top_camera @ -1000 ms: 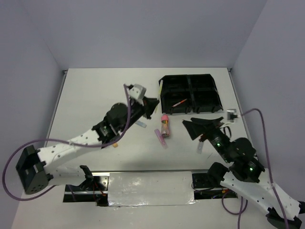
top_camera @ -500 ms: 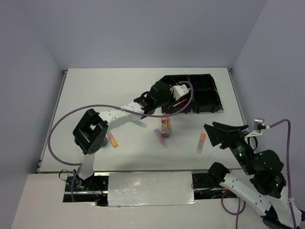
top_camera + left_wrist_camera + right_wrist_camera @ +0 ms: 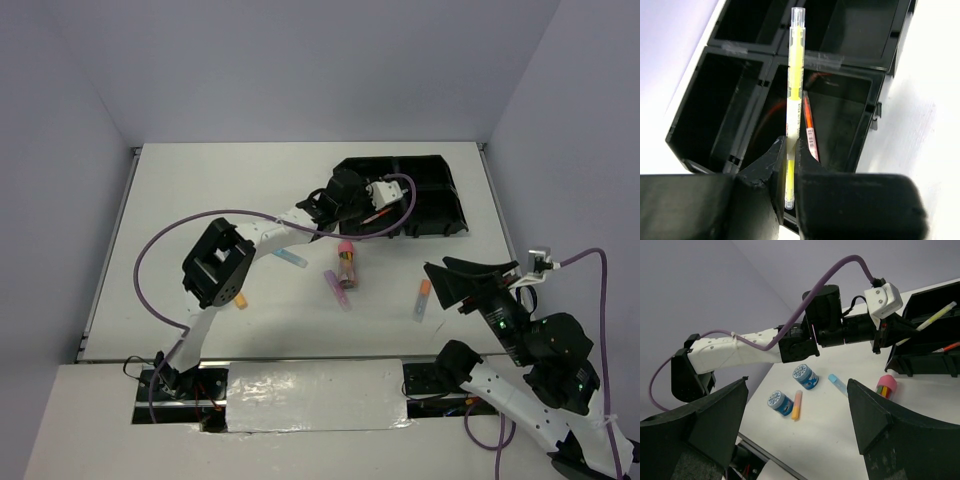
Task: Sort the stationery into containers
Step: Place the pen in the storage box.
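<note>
My left gripper is shut on a thin yellow pen and holds it over the black four-compartment tray. An orange pen lies in the compartment under it. In the top view the left gripper is over the tray's near side. My right gripper is open and empty, raised above the table near the right front. On the table lie two blue tubs with blue-white lids, an orange marker, a blue marker and a pink-capped clear tube of coloured pencils.
A purple marker lies in front of the tube of pencils. A second orange marker lies just left of my right gripper. The left arm's elbow stands over the table's left middle. Grey walls close the table in.
My left arm swung from the table's middle to the tray with the yellow pen and now reaches slightly further over it. My right gripper drew back toward the right front.
</note>
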